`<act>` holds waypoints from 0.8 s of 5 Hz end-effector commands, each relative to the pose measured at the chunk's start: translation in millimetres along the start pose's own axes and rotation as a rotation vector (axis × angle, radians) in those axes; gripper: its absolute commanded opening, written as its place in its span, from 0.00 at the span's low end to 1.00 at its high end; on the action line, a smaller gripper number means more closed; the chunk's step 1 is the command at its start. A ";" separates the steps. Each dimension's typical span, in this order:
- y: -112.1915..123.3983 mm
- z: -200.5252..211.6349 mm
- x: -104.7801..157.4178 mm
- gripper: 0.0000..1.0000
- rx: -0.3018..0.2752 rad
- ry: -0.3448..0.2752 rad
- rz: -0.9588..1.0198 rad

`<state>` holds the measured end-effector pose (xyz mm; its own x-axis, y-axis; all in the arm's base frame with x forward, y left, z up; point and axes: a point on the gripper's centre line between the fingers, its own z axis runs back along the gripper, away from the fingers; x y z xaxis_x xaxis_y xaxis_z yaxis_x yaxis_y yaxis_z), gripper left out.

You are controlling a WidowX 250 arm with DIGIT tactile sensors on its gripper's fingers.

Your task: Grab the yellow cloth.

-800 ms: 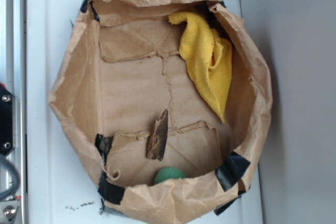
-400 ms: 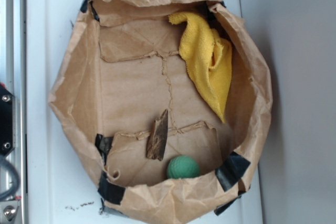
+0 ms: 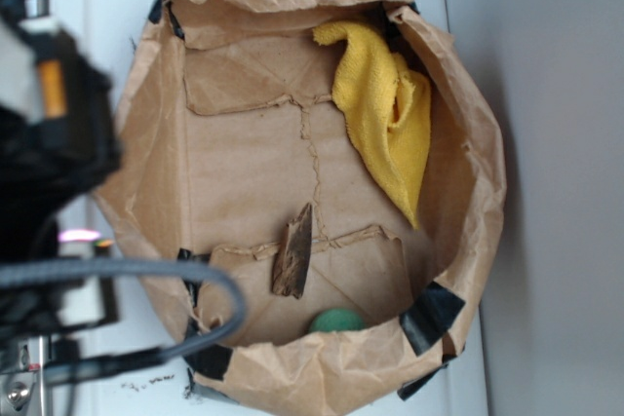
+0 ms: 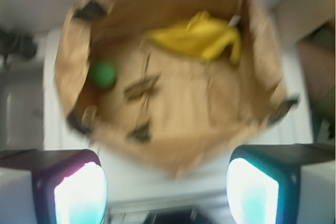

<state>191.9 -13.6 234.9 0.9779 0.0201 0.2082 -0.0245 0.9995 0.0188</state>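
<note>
My pincer (image 4: 166, 182), spread wide and empty, hangs left of the crumpled brown paper bag (image 3: 146, 158). Inside, right wall: the bright yellow terry cloth (image 3: 390, 119). I would cross rightward, clear the rim, descend onto its bunched folds.

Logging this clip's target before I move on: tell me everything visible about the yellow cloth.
The yellow cloth is bright yellow and looks like soft terry, with a stitched hem along its edge. It lies crumpled and folded inside the brown paper bag, draped against the bag's inner wall and tapering to a point on the bag floor. Only the bag touches it. The pincer is open, outside the bag and well clear of the cloth. The wrist view is blurred.
</note>
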 end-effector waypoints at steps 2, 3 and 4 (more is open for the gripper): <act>20.2 -8.8 47.1 1.00 0.031 0.006 -0.069; 24.6 -61.8 56.3 1.00 0.184 -0.013 -0.148; 38.6 -111.5 56.6 1.00 0.232 -0.032 -0.249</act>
<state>262.7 23.9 124.2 0.9575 -0.2457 0.1511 0.1982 0.9410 0.2743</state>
